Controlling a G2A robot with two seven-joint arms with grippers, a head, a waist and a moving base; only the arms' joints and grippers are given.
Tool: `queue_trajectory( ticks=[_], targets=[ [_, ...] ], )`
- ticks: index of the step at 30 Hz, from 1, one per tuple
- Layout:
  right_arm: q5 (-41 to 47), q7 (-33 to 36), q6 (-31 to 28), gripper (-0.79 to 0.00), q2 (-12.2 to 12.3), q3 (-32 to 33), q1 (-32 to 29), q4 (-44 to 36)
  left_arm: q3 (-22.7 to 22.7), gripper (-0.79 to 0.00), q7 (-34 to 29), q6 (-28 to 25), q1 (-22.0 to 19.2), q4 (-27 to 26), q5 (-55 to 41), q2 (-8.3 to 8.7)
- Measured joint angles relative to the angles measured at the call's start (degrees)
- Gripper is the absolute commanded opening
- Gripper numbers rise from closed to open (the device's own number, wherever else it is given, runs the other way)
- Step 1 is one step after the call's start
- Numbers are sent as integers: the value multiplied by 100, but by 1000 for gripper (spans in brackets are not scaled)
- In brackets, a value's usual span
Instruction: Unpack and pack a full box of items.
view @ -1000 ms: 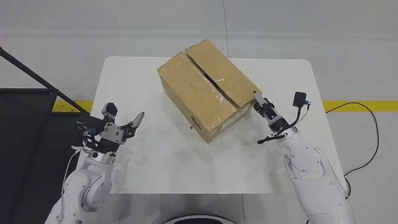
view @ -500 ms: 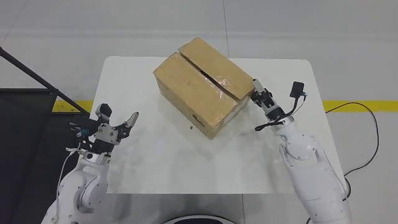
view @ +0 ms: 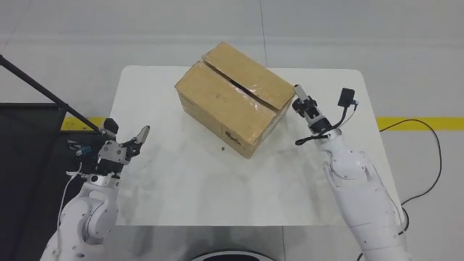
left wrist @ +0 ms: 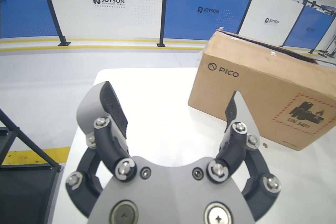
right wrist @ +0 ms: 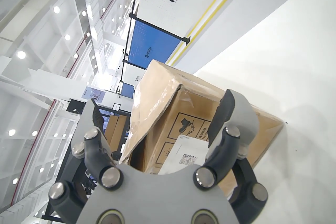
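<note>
A brown cardboard box lies at an angle on the middle of the white table, its top flaps down with a seam between them. My right gripper is at the box's right end. In the right wrist view that gripper is open, and its fingers straddle the raised edge of a top flap on the box. My left gripper hovers open near the table's left edge, well clear of the box. The left wrist view shows this gripper with nothing between its fingers and the box beyond it.
A black stand and a dark platform sit just off the table's left side. A tiny brown scrap lies in front of the box. Bare table stretches along the front and left of the box.
The box has slid toward the far left with the right gripper staying at its end. My left arm has drawn back toward the table's left edge.
</note>
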Motion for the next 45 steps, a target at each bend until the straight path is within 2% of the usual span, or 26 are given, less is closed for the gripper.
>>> queue_trajectory(
  ticks=[5, 8, 14, 18, 24, 30, 34, 40, 45],
  targets=[
    [-422, 0, -468, 0, 127, 529, -697, -773, -62, 0, -447, -62, -754, 490, 202, 43],
    [-613, 50, -692, 0, 201, 909, -1245, -1329, 60, 0, -738, -169, -1414, 999, 420, 67],
    [-811, 43, -712, 0, 282, 1506, -2220, -2141, 655, 0, -985, -477, -2879, 2363, 1041, 64],
    [-883, -136, -581, 0, 289, 1685, -2628, -2333, 1112, 0, -889, -653, -3652, 3224, 1291, 12],
    [-851, -354, -421, 0, 287, 1886, -3036, -2460, 1729, 0, -574, -776, -4560, 4345, 1577, -99],
    [-843, -405, -341, 0, 285, 1984, -3201, -2555, 2204, 0, -138, -1077, -5035, 4981, 1785, -194],
    [-851, -388, -319, 0, 283, 1989, -3206, -2561, 2333, 0, 125, -1268, -5098, 5111, 1793, -217],
    [-826, -303, -343, 0, 278, 1918, -3095, -2448, 2350, 0, 255, -1523, -4950, 4846, 1862, -179],
    [-821, -220, -424, 0, 281, 1900, -3021, -2376, 2255, 0, 261, -1602, -4623, 4419, 1900, -117]
  ],
)
